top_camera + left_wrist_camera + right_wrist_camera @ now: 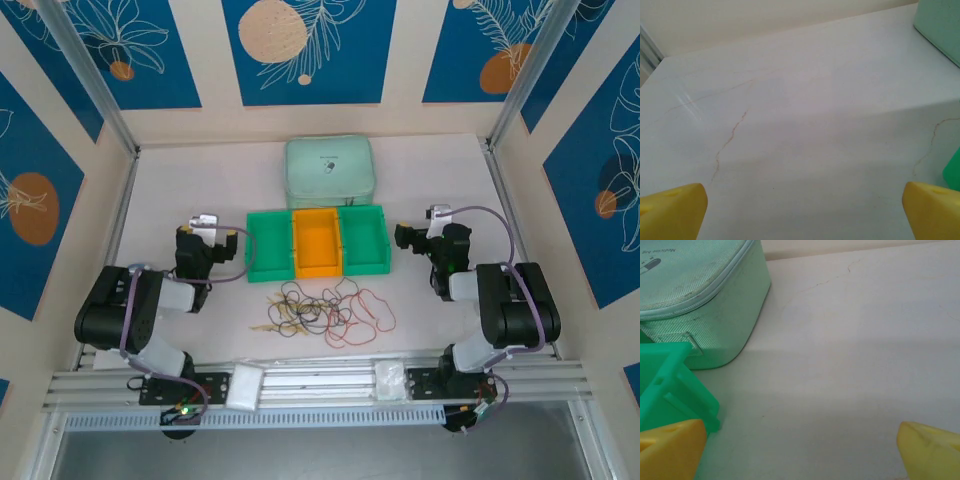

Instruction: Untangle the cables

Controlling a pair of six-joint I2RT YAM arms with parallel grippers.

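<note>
The cables (322, 308) lie in a loose tangle on the white table, just in front of the bins. Orange-red loops (372, 312) spread to the right, black ones (308, 300) sit in the middle and pale tan ones (274, 320) at the left. My left gripper (207, 240) rests left of the bins and is open, its yellow fingertips (672, 210) wide apart over bare table. My right gripper (430, 240) rests right of the bins, also open, its left fingertip (670, 447) close to a green bin's corner (670, 385). Both grippers (802, 210) (800, 450) hold nothing and are well away from the tangle.
Three bins stand in a row behind the cables: green (268, 245), orange (317, 243), green (365, 240). A mint zip case (330, 170) (695, 295) lies behind them. Walls enclose the table on three sides; an aluminium rail (320, 380) runs along the near edge.
</note>
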